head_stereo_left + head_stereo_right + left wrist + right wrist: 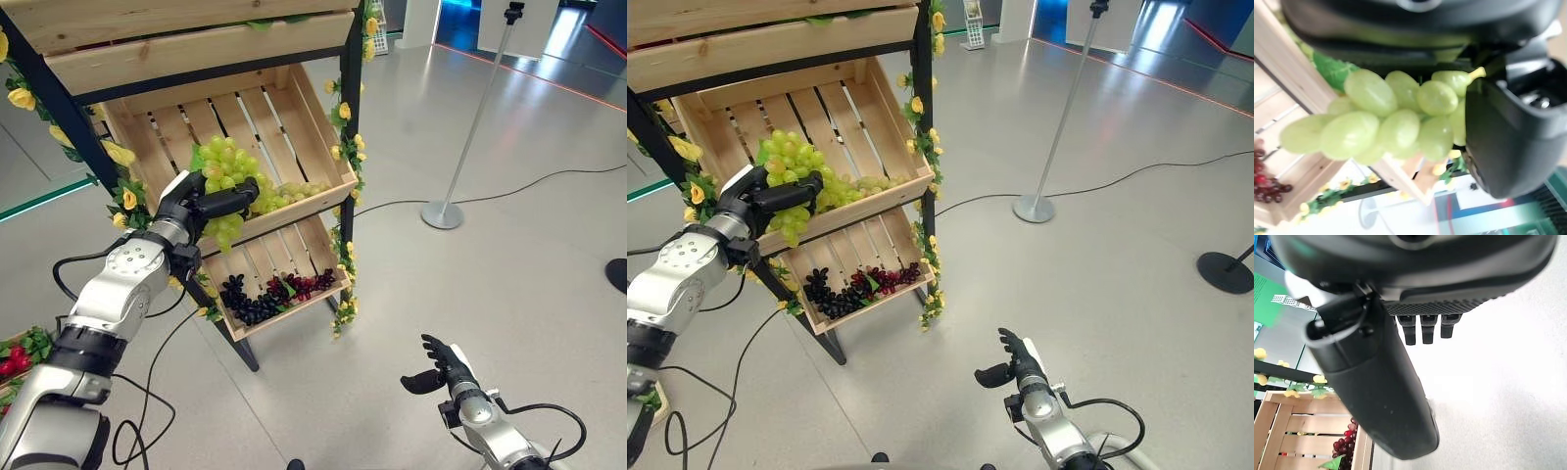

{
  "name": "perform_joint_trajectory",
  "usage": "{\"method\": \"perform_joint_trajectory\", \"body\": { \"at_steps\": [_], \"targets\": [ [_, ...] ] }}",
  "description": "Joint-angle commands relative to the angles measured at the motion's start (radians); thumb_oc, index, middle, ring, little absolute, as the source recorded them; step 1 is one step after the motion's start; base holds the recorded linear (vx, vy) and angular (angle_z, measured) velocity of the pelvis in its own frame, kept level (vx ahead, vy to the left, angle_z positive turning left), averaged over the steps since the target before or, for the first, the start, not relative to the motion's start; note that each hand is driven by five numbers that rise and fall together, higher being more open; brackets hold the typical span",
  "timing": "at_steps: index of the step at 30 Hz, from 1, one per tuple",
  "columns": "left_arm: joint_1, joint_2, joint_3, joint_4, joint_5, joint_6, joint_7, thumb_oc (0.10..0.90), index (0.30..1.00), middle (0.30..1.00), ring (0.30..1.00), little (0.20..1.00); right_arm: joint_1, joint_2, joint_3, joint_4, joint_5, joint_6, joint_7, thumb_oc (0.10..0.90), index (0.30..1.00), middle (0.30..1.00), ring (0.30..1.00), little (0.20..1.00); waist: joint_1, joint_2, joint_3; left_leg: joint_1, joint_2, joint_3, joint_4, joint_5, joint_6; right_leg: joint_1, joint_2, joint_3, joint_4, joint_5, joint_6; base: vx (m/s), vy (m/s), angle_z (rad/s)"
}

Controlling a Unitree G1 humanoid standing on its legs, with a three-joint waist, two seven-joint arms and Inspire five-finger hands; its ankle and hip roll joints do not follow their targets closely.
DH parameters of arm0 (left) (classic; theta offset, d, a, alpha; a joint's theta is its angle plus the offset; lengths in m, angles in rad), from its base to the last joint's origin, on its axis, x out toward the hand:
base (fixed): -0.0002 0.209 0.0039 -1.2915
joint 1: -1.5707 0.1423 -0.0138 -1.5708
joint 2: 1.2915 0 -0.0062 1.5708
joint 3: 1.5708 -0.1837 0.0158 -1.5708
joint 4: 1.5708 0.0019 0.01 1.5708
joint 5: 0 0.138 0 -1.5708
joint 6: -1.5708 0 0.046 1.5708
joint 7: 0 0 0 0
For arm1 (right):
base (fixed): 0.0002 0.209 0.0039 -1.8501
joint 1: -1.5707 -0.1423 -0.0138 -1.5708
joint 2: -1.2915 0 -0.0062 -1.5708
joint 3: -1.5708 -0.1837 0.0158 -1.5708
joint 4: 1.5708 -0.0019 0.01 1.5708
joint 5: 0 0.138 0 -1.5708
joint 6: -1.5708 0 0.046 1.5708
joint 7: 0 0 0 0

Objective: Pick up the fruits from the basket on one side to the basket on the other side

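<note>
A bunch of green grapes (224, 174) hangs over the front edge of the middle wooden crate (323, 162) on the shelf stand. My left hand (196, 201) is shut on this bunch, thumb across its front; the left wrist view shows the green grapes (1386, 122) pressed between palm and thumb. More green grapes (294, 192) lie inside the same crate to the right. Dark and red grapes (274, 292) rest in the lower crate (331, 291). My right hand (443, 366) hovers low over the floor at the lower right, its fingers relaxed and holding nothing.
The wooden shelf stand has black legs (235, 343) and is trimmed with yellow flowers (347, 147). A silver barrier post (446, 208) stands on the floor to the right. Red fruit with leaves (18, 357) shows at the far left edge.
</note>
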Motion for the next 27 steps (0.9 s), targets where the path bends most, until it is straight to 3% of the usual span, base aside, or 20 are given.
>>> {"method": "perform_joint_trajectory", "body": {
  "at_steps": [1,12,27],
  "targets": [
    [-0.301,0.108,-0.004,0.052,0.089,-0.087,-0.014,0.4,0.3,0.3,0.3,0.3,-0.118,-0.07,0.042,-0.038,-0.007,-0.078,-0.062,0.8,0.9,0.9,0.9,0.9,-0.006,0.013,-0.03,0.02,-0.007,0.022,0.004,-0.052,-0.012,0.016,-0.002,-0.035,0.002,-0.007,-0.016,0.0,0.0,0.0],
    [-0.465,0.171,-0.157,0.116,0.296,-0.081,0.039,0.4,0.3,0.3,0.3,0.3,-0.113,-0.092,0.044,-0.038,0.0,-0.079,-0.054,0.8,0.9,0.9,0.9,0.9,-0.024,0.008,-0.035,0.023,-0.008,0.037,0.004,-0.057,-0.011,0.012,0.0,-0.027,0.002,-0.006,-0.01,0.0,0.0,0.0],
    [-0.578,0.247,-0.209,0.286,0.296,-0.04,0.074,0.4,0.3,0.3,0.3,0.3,-0.079,-0.112,0.017,-0.053,-0.003,-0.083,-0.051,0.8,0.9,0.9,0.9,0.9,-0.043,0.013,-0.039,0.028,-0.007,0.057,0.004,-0.062,-0.009,0.008,0.003,-0.02,0.002,-0.006,-0.003,0.0,0.003,-0.03]
  ]
}}
